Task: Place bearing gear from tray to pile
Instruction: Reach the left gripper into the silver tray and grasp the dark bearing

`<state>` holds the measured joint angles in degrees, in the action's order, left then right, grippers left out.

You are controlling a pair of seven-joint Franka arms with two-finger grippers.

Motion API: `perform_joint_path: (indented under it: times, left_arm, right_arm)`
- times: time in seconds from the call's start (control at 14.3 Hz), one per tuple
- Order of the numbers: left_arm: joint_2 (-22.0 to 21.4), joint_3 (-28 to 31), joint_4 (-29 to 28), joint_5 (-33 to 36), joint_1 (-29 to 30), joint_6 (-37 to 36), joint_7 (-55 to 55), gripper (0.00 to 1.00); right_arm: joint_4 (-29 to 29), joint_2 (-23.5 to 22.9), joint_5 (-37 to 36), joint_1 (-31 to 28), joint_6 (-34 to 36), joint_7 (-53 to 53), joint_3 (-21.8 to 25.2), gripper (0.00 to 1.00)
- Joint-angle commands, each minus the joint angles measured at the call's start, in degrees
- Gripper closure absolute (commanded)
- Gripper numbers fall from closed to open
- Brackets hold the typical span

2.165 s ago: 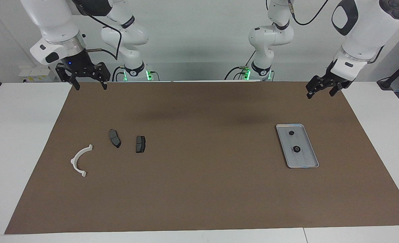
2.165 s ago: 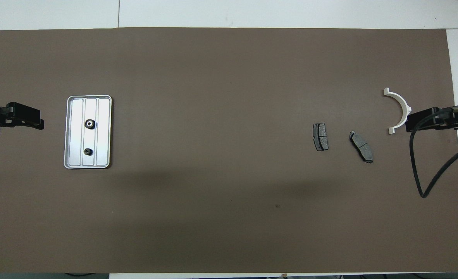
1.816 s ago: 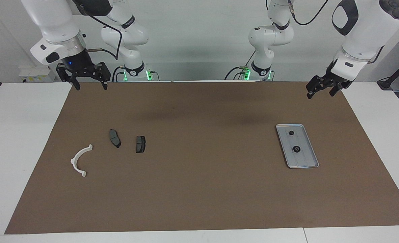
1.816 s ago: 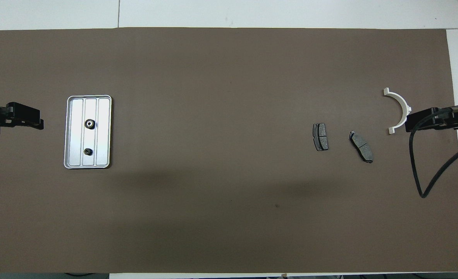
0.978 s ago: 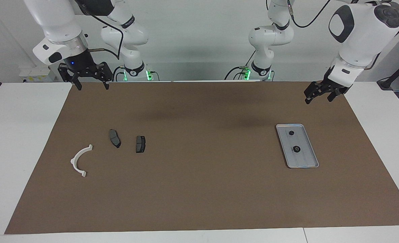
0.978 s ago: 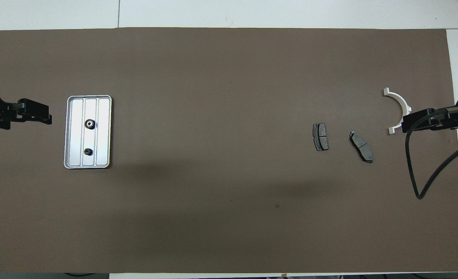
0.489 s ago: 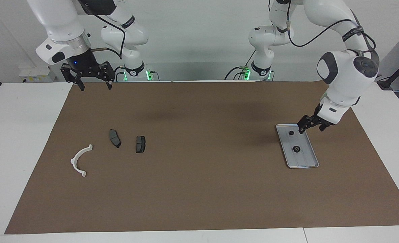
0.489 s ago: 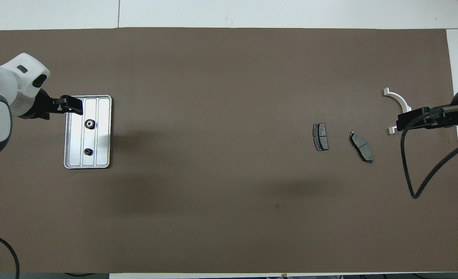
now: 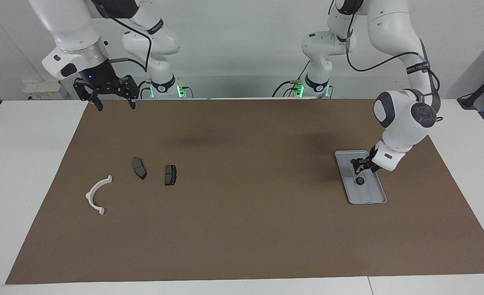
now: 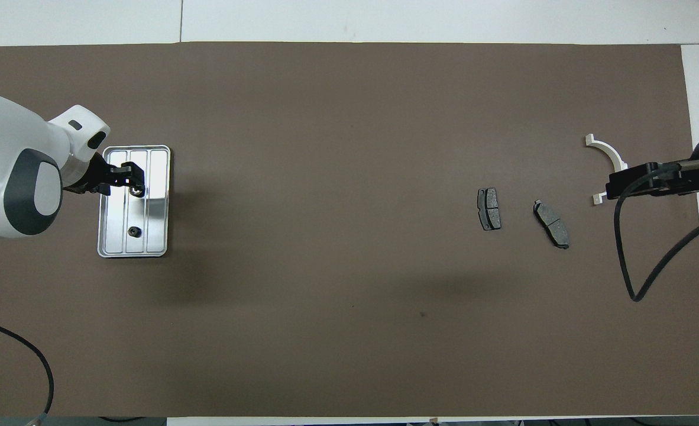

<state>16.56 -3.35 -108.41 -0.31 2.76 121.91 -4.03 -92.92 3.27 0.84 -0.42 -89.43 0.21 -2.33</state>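
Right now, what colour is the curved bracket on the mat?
White; the bracket shows best in the facing view.

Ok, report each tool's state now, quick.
Left tool: low over the tray; partly open; whether it is closing cannot be told, no grip visible.
Right tool: open, empty, waiting in the air.

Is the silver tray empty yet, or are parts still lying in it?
Not empty. Two small dark parts lie inside the tray; the left gripper covers one of them.
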Motion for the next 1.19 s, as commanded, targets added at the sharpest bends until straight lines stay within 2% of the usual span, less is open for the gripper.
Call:
perform_joint_path:
  times: [0.0,0.35,0.63,0.84,0.98,1.12]
  left_arm:
    - [0.66,-0.26,-2.06,0.93,0.5,4.28,-0.54,0.3]
    - [2.68,-0.17,-2.86,0.93,1.02,8.42,-0.54,0.31]
    - [3.83,-0.17,-3.56,0.93,1.29,10.18,-0.54,0.38]
    - [3.83,-0.17,-4.18,0.93,1.29,10.54,-0.71,0.39]
    - [3.83,-0.26,-4.18,0.93,1.2,10.45,-0.8,0.5]
    - [3.83,-0.26,-4.09,0.93,1.11,9.75,-0.8,0.77]
  right_arm:
    - [-1.83,1.3,1.45,-0.98,-1.44,-1.35,0.04,0.0]
    - [-2.27,1.56,1.45,-0.63,-1.53,-1.0,-0.05,0.0]
    - [-3.85,2.36,1.45,-0.89,-1.62,-1.26,0.04,0.0]
    - [-3.85,2.36,1.45,-0.81,-1.62,-1.09,0.04,0.0]
    - [-3.85,2.36,1.45,-0.81,-1.62,-1.18,0.04,0.0]
    - [-3.85,2.36,1.45,-0.81,-1.62,-1.35,0.04,0.0]
